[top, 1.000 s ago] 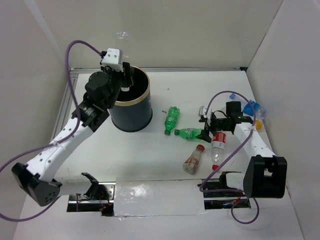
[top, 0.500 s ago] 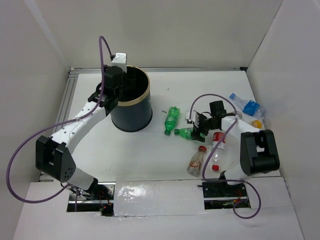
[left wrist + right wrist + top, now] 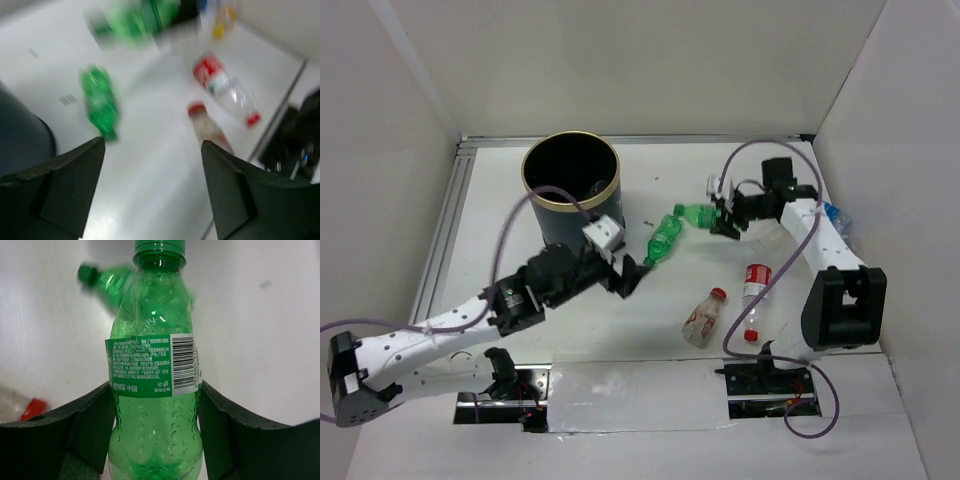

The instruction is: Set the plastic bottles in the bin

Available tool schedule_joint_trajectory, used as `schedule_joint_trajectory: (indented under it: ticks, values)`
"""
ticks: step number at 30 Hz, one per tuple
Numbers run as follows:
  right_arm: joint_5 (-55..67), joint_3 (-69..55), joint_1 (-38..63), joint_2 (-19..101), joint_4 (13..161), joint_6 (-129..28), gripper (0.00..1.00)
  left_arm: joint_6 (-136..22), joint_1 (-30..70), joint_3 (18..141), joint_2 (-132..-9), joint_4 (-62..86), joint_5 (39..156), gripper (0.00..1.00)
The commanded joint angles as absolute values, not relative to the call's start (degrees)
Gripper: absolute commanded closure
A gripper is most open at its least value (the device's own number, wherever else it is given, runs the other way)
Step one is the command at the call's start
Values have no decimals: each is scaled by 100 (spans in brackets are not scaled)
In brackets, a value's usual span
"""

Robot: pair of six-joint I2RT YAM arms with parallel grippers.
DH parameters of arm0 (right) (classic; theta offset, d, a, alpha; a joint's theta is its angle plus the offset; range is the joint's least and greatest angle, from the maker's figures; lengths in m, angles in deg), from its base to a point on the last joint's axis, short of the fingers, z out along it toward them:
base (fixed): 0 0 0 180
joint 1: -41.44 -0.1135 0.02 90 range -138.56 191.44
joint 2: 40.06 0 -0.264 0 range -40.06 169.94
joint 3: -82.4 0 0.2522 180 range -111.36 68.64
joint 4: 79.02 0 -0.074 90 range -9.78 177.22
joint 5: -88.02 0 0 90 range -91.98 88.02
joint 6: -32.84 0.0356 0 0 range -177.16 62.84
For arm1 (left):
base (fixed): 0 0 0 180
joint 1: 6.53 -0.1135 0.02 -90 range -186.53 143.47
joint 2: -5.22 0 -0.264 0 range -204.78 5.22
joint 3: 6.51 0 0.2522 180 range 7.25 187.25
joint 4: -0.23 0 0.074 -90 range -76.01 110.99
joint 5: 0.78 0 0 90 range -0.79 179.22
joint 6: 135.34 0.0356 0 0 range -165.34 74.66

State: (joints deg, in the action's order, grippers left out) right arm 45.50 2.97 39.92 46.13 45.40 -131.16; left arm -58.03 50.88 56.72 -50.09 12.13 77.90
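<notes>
**Right hand** (image 3: 723, 217) – pressed onto the held green bottle (image 3: 700, 212), one finger against each side of the labelled body. The bottle lies horizontal and looks lifted off the tabletop (image 3: 650, 300), cap pointing left toward the bin (image 3: 605, 215), which stands well apart at the far left.

**Left hand** (image 3: 152, 150) – spread and empty, high over the tabletop, near the second green bottle (image 3: 663, 237) but not touching it.

**Other stock** – the brownish bottle (image 3: 704, 316) and the red-label bottle (image 3: 756, 285) lie side by side at near right.

**Hazards, as judged:**
- Thin plastic may buckle in the pinch, so the bottle could slip or swing.
- The cap end leads; carried too low, it would strike the gold rim and could tip the bin.
- The left arm lies just in front of the bin, its cable looped across the bin wall, so both arms reaching there together risk a clash.
- The spread left hand could nudge the second green bottle and set it rolling.

**Room** – open tabletop between bottle and bin, except for the second green bottle. Walls close in at far and right. The approach from above the rim looks unobstructed.
</notes>
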Motion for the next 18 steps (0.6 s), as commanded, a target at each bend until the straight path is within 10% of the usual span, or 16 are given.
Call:
schedule_joint_trajectory:
  ticks: [1, 14, 18]
  values:
    - [5469, -1033, 3820, 4159, 4896, -11900, 82, -6624, 5604, 4779, -5182, 505, 7920, 8]
    - [5260, -6694, 1237, 7962, 7008, -8039, 67, -6477, 6316, 4188, -6746, -1078, 7902, 3]
    - [5348, -7357, 980, 8878, 7087, -7387, 35, -6477, 6370, 4310, -6931, -1210, 7963, 3]
